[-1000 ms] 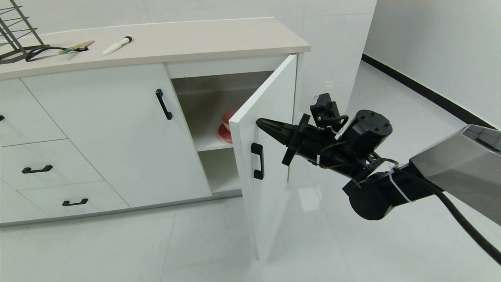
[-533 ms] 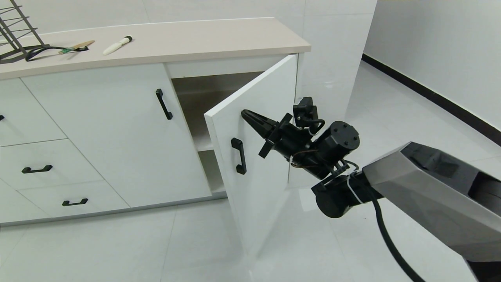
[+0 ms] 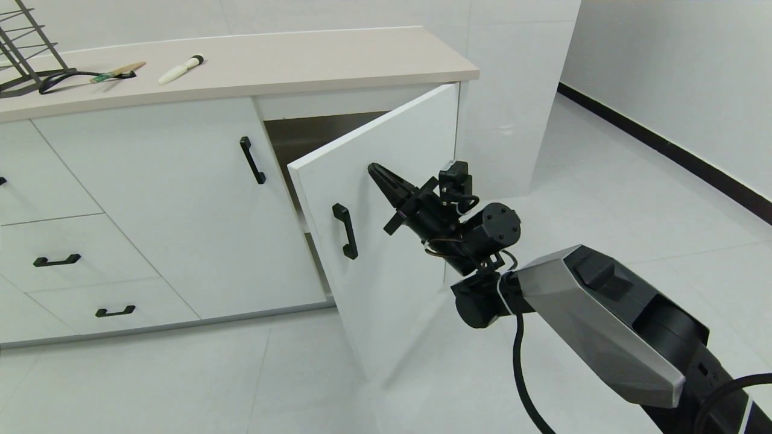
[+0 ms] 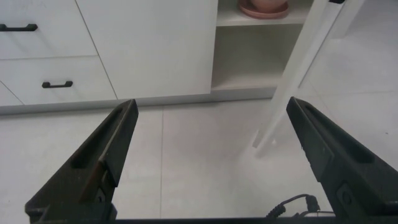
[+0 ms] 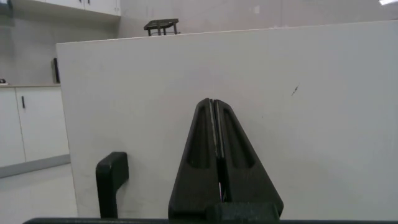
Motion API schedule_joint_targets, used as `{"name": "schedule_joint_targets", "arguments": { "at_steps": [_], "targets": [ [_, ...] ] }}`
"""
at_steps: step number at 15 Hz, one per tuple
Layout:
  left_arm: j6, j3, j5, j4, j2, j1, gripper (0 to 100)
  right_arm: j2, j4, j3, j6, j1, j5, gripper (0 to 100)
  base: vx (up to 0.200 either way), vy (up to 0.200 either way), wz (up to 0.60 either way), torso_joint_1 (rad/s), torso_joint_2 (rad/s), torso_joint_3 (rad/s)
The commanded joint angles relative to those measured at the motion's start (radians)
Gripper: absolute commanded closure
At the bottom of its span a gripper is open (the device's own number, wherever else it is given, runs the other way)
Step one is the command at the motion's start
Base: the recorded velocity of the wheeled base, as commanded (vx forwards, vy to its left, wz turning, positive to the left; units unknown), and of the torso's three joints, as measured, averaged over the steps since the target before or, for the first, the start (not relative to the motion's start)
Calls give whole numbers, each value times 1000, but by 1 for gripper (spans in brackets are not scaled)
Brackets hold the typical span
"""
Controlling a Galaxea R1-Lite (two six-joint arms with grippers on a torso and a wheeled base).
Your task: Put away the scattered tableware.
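One wire rack stands at the far left of the countertop, with a black cable curling from its foot. Two utensils lie just beside it on the bare top. The wooden-handled utensil touches the cable's end, its long axis running almost left to right and its pale wooden end pointing right and slightly back. Near it, but apart, the white utensil slants the same way, black tip toward the back right and white end toward the front left.

Below, three drawer handles lie level, one above the other. Two doors follow, each with one upright black handle: the closed door and the open door, which is hinged at the right and stands ajar. Two pink dishes sit on the shelf inside.

The left gripper hangs low over the floor before the cabinet, its jaws spread wide with nothing between them. The right gripper has its fingers pressed together, gripping nothing, with the tips at the open door's outer face, up and to the right of its handle.
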Motion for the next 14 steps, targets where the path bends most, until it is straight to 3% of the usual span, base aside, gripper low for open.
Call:
{"name": "schedule_joint_targets", "arguments": {
  "at_steps": [1, 5, 7, 10, 13, 14],
  "targets": [
    [-1, 0, 0, 0, 0, 0, 0, 6, -2, -65, 5, -2, -1, 100, 0, 0, 0, 0, 0, 0],
    [0, 0, 0, 0, 0, 0, 0, -77, -3, -40, 8, -22, -1, 100, 0, 0, 0, 0, 0, 0],
    [-1, 0, 0, 0, 0, 0, 0, -166, -9, 57, 7, -45, -1, 100, 0, 0, 0, 0, 0, 0],
    [-3, 0, 0, 0, 0, 0, 0, -439, -14, 377, 7, -134, 2, 100, 0, 0, 0, 0, 0, 0],
    [0, 0, 0, 0, 0, 0, 0, -827, -14, 877, -13, -262, 33, 100, 0, 0, 0, 0, 0, 0],
    [0, 0, 0, 0, 0, 0, 0, -873, -14, 931, -24, -277, 50, 100, 0, 0, 0, 0, 0, 0]
  ]
}}
